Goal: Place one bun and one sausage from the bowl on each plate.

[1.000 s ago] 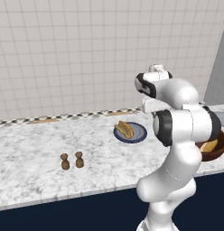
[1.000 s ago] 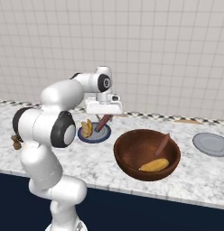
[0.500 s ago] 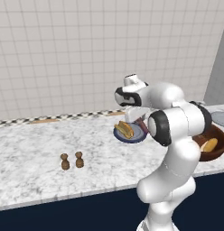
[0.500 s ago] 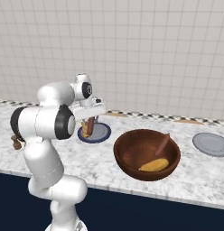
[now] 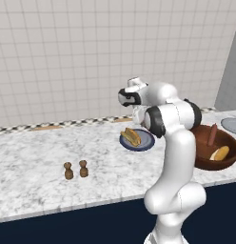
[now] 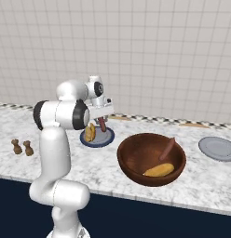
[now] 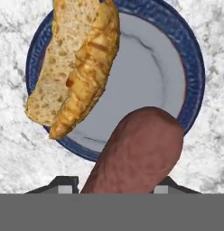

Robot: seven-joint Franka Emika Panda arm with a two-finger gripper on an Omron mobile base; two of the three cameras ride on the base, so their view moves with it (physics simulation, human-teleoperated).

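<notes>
My gripper point(image 6: 102, 115) is shut on a brown sausage point(image 6: 102, 124) that hangs end-down just above the navy-rimmed plate point(image 6: 105, 138). In the hand view the sausage point(image 7: 136, 155) rises between my fingertips over the plate's point(image 7: 152, 72) grey-blue centre. A split bun point(image 7: 77, 63) lies on that plate's left side, also seen as the bun point(image 5: 131, 137). The brown wooden bowl point(image 6: 136, 155) to the right holds another sausage point(image 6: 166, 148) leaning on its wall and a bun point(image 6: 158, 170). The paler grey plate point(image 6: 218, 148) lies bare further right.
Two small brown shakers point(image 5: 68, 170) point(image 5: 83, 168) stand on the marble counter left of the navy plate point(image 5: 147, 141). A tiled wall backs the counter. The bowl point(image 5: 205, 164) sits near the counter's front edge.
The arm has swung left, away from the bowl, carrying the sausage over the navy-rimmed plate. The grip has stayed shut on it.
</notes>
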